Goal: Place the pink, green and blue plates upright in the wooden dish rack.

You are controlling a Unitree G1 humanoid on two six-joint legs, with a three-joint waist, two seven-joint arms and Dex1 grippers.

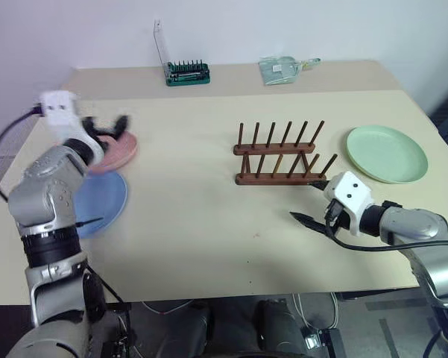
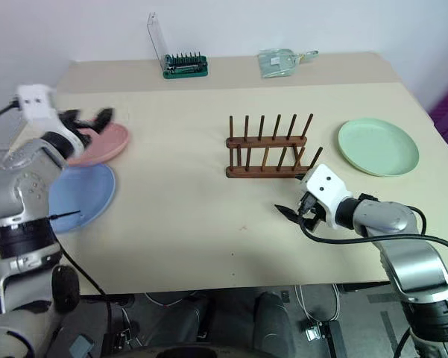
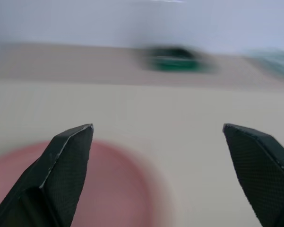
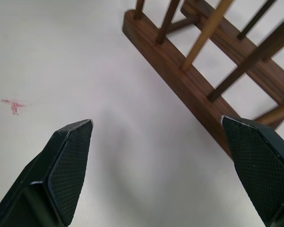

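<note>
Plates all lie flat on the table, rack (image 1: 281, 155) empty: pink (image 2: 104, 144) and blue (image 2: 82, 195) far left under the wide-open left gripper (image 2: 89, 123), green (image 1: 387, 154) right; right gripper (image 1: 313, 201) wide, empty.

The salmon pink round plastic plate (image 2: 104, 143) is partly covered by the motion-smeared left gripper (image 2: 89, 119), and the left wrist view cuts it off at six o'clock. The light blue round plate (image 1: 104, 201) is hidden at its nine o'clock side behind the left arm. In the left wrist view the small green tray (image 3: 175, 60) at twelve o'clock is only a blurred streak, and in the right wrist view the dark-brown wooden dish rack (image 4: 179, 61) runs off the frame at one to three o'clock.
</note>
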